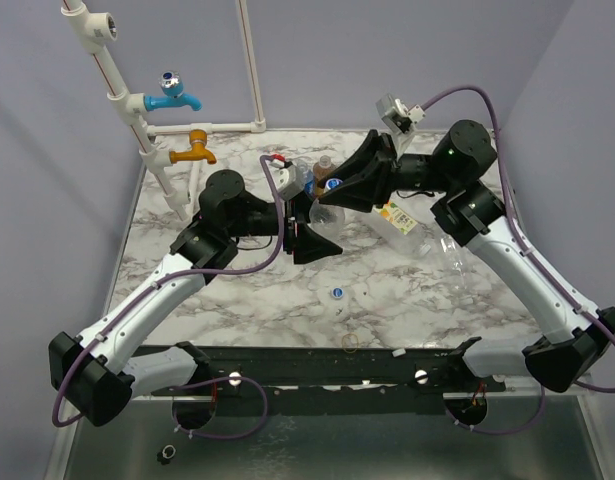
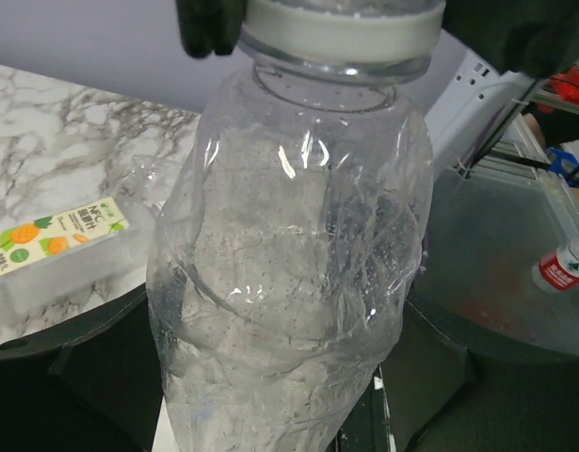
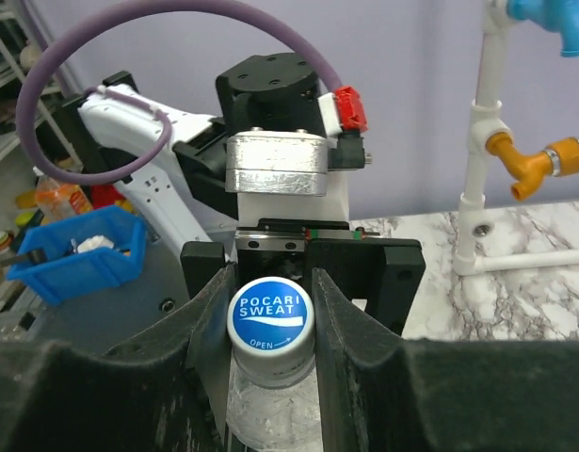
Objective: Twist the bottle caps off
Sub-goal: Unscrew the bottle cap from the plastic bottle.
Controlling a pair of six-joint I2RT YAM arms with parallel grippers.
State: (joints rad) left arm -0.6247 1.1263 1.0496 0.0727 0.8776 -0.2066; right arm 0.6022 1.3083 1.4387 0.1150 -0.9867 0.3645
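My left gripper is shut on the body of a clear, crumpled plain bottle and holds it above the table. That bottle fills the left wrist view, between my left gripper's dark jaws. My right gripper is shut on the bottle's blue-and-white cap. In the right wrist view the cap, printed POCARI SWEAT, sits pinched between the right gripper's two black fingers. The cap's white rim shows at the top of the left wrist view.
A squarish labelled bottle and a clear bottle lie to the right. An amber bottle stands behind. A loose blue-and-white cap and a thin yellowish ring lie near the front. Blue and orange taps are at the back left.
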